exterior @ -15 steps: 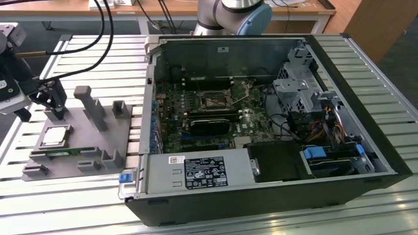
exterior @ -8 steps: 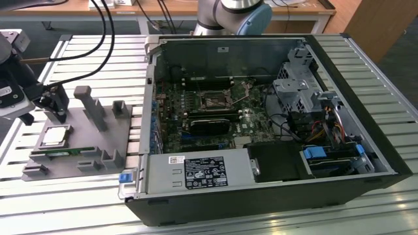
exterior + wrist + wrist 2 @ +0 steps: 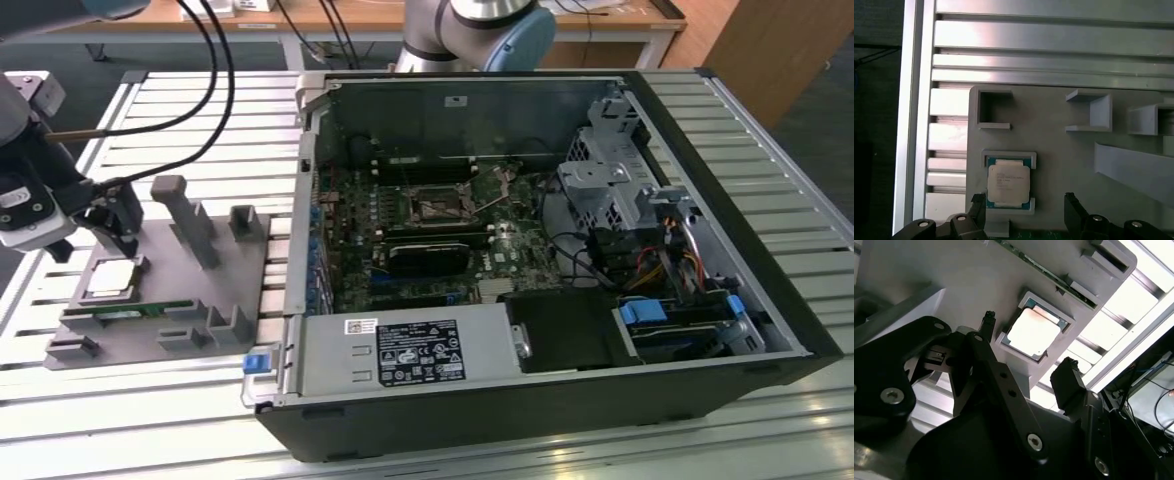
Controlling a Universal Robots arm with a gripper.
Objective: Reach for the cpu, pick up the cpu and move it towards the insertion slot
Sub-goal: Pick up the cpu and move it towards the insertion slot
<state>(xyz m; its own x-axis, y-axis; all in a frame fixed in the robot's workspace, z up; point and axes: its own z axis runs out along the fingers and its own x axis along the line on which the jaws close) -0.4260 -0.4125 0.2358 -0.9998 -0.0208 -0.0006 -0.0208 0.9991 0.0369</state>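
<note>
The cpu [image 3: 112,279], a flat silvery square chip, lies in a shallow nest on the grey fixture plate [image 3: 174,300] at the exterior view's left. My gripper [image 3: 118,240] hangs just above it, open and holding nothing. In both wrist views the cpu [image 3: 1033,332] [image 3: 1008,182] sits in line with the gap between my two black fingertips [image 3: 1069,377] [image 3: 977,202], nearer to one of them, and they do not touch it. The insertion slot [image 3: 437,208] is the dark square socket with a metal frame on the motherboard inside the open computer case.
A green memory stick [image 3: 127,312] lies in the fixture beside the cpu. Grey posts [image 3: 187,220] rise from the fixture close to my gripper. The case wall [image 3: 310,200] stands between fixture and motherboard. Cables [image 3: 200,90] hang over the slatted metal table [image 3: 160,100].
</note>
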